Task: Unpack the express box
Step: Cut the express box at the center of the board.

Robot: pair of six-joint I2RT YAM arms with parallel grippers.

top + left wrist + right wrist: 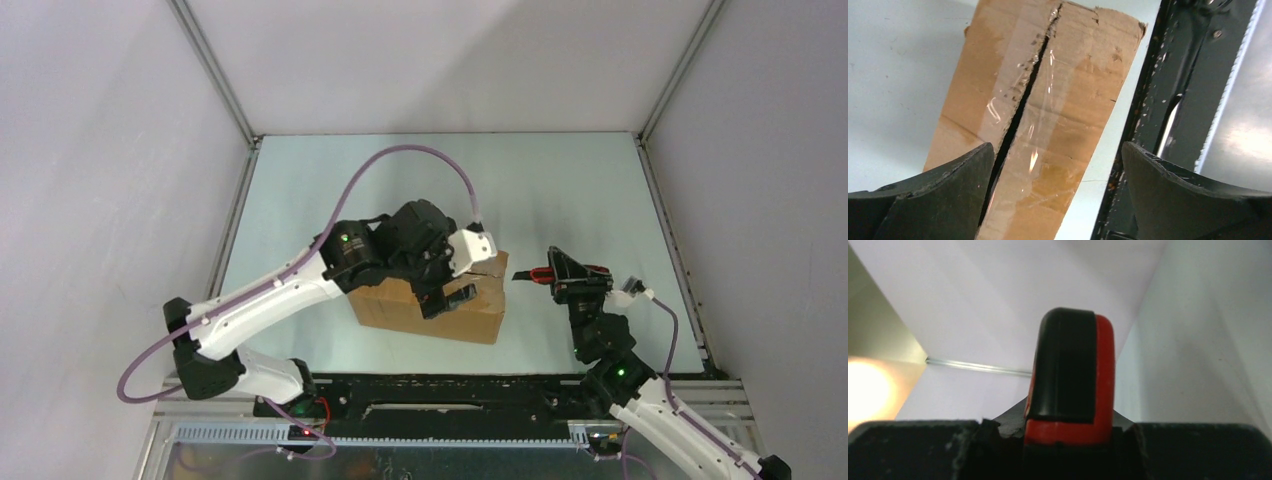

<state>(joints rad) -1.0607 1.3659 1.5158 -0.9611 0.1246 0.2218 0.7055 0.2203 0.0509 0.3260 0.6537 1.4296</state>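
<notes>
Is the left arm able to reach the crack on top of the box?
Probably yes. The left arm is right above the box, its jaws wide open and empty, with the crack just below them. Nothing lies between. The knife is off to the side in the right arm's grip.

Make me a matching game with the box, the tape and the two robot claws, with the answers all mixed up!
Things:
1. express box
2. clear tape
3. left gripper
4. right gripper

States:
A. shut on the utility knife
B. brown, resting on the table
C. wide open, above the box
D. slit along the seam

Pairs: 1-B, 2-D, 3-C, 4-A.
</notes>
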